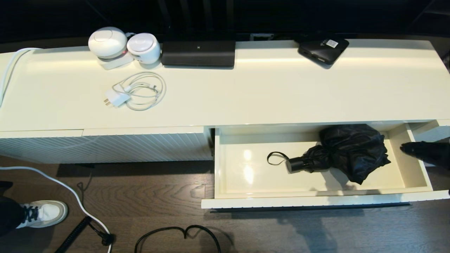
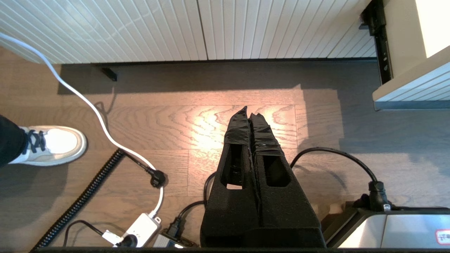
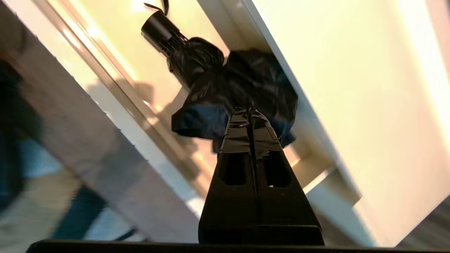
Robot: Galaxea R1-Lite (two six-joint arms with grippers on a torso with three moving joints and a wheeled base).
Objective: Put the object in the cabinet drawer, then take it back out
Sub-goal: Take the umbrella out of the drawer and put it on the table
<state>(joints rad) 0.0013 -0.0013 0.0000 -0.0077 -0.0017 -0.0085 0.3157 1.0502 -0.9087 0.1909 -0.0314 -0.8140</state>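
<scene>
The object, a black folded umbrella (image 1: 346, 151) with bunchy fabric, a short handle and a thin wrist loop, lies inside the pulled-out cream cabinet drawer (image 1: 309, 201), toward its right half. My right gripper (image 1: 404, 149) hovers at the drawer's right wall, shut and empty, pointing left at the umbrella (image 3: 228, 88) and a short way from its fabric. In the right wrist view the right gripper (image 3: 249, 111) has its fingers pressed together. My left gripper (image 2: 249, 111) is parked low over the wooden floor, shut with nothing in it.
On the cabinet top (image 1: 281, 95) sit two white round devices (image 1: 123, 44), a white charger with coiled cable (image 1: 135, 92), a long black bar (image 1: 198, 52) and a flat black box (image 1: 323, 47). Cables (image 2: 105, 133) and a person's shoe (image 1: 44, 213) lie on the floor.
</scene>
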